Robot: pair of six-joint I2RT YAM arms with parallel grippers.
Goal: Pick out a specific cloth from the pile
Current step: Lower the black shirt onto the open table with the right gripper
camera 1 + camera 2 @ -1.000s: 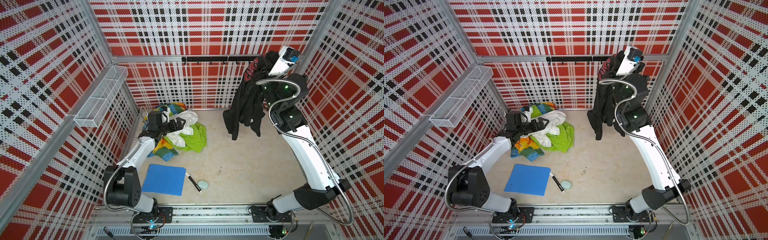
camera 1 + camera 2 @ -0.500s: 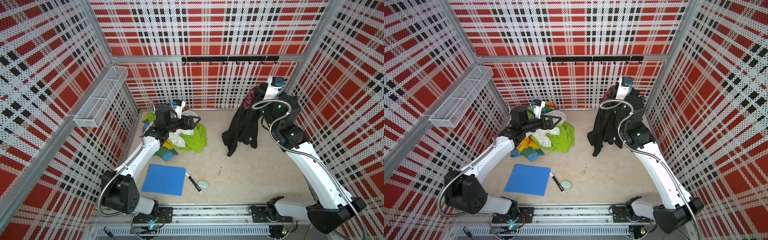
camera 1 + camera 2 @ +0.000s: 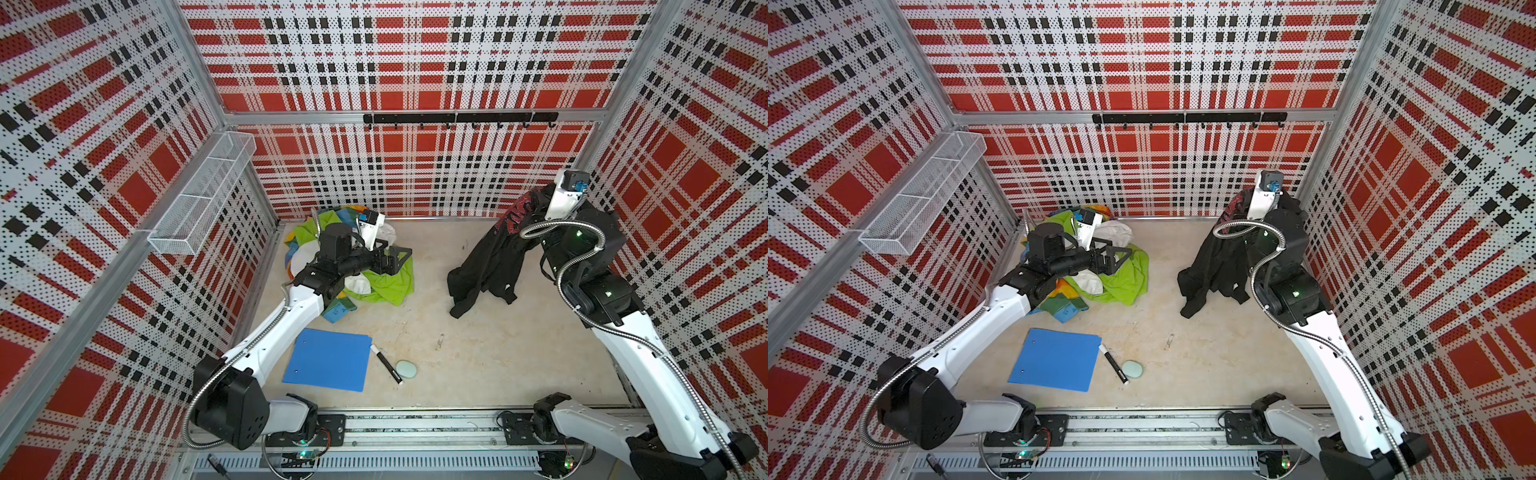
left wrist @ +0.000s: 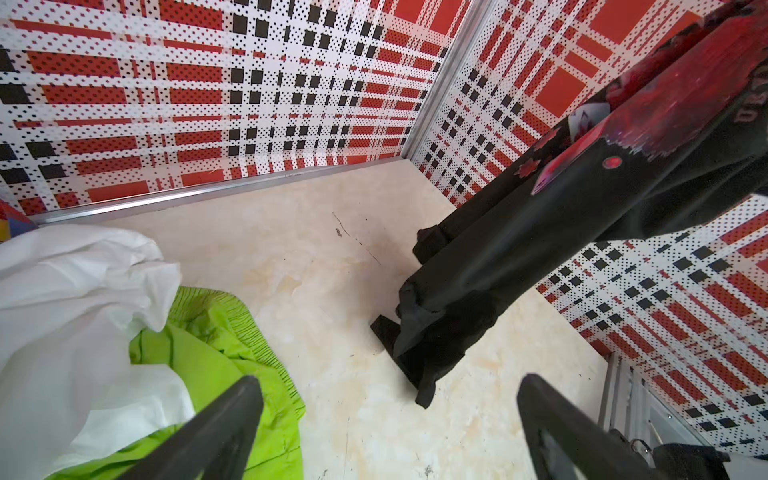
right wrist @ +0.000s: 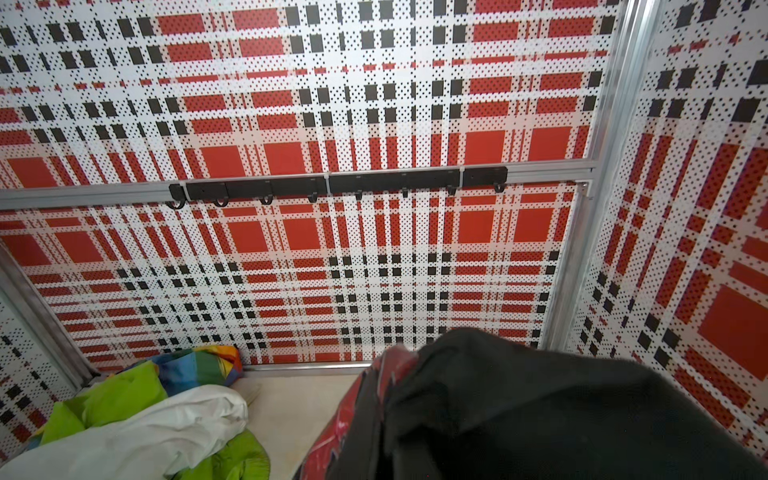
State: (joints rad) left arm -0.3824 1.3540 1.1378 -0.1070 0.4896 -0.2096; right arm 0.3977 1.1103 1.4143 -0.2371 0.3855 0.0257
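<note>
Top views | right hand clamps cloth, lowered | left hand spread, empty

I locate the pile at back left of the table; the cloth hangs at back right, well apart. The folder lies before the pile, the marker just right of it.

cloth lowered, hem now on floor; left gripper raised off pile.
</note>
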